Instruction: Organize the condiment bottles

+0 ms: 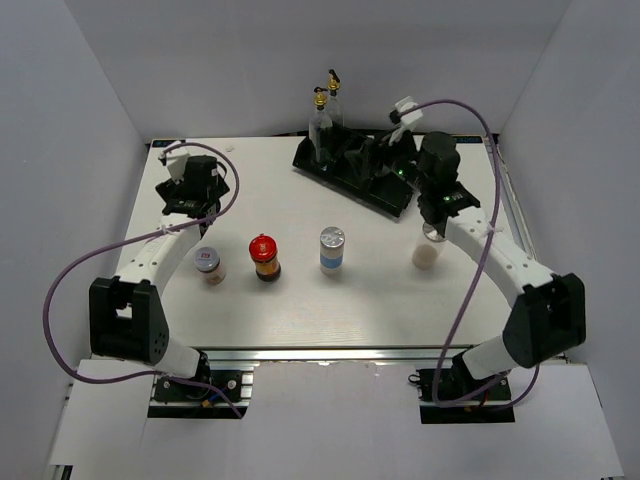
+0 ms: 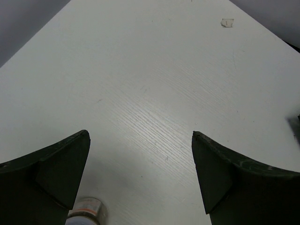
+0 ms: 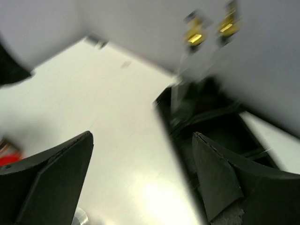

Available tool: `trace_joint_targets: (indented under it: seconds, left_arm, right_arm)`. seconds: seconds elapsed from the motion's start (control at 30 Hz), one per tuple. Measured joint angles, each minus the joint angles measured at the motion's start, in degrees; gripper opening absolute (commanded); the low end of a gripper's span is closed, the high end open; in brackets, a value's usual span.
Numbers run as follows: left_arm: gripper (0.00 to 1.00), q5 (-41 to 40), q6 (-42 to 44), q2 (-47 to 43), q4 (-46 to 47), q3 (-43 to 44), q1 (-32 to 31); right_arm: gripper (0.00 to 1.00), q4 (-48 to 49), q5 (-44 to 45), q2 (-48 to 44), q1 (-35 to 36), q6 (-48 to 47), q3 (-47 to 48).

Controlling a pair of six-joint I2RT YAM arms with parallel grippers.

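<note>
L hand (image 2: 140, 136): open, fingers wide apart, nothing btwn them, only bare counter (image 2: 154, 70) underneath. Top cam puts it well left of the tray (image 1: 330, 172), by the counter's far-left corner. Pinkish jar (image 2: 86, 212) peeks in at the bottom edge of the L wrist cam, just beside the left finger. No contact. Tape scrap (image 2: 227, 22) lies on the counter further out.

R hand (image 3: 143, 136): open too, empty gap. Top cam has it up off the counter, over the tray's right half. R wrist cam is blurred, but tray compartments show dark ahead and right of the fingers.

Task items, all ref'd to the tray:
- 2 glass bottles (image 1: 322, 125), gold tops, upright, side by side in the tray's left end.
- Pale jar (image 1: 427, 252): on the counter, near side of the tray's right end, partly under the R wrist. Looks clear of the fingers.
- Blue-labelled jar (image 1: 331, 249): on the counter, near side of the tray's left half, apart from it.
- Red-capped jar (image 1: 266, 257): on the counter, near side and left of the tray.
- Pinkish jar: furthest left of the tray, beside the L forearm.

The 4 jars are upright, in a rough row parallel to the counter's near edge, none touching. None of them are in the tray.
</note>
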Motion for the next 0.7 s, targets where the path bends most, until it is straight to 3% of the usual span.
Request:
trace_joint_targets:
  seconds: [0.3, 0.7]
  left_arm:
    - [0.98, 2.01, -7.91, -4.20, -8.39, -1.95, 0.00]
    - [0.98, 3.93, -11.50, -9.62, -12.44, -9.29, 0.00]
  right_arm:
    - [0.89, -30.64, 6.19, -1.64, 16.48, -4.11, 0.90]
    - [0.89, -39.76, 13.64, 3.43, 21.24, -4.33, 0.90]
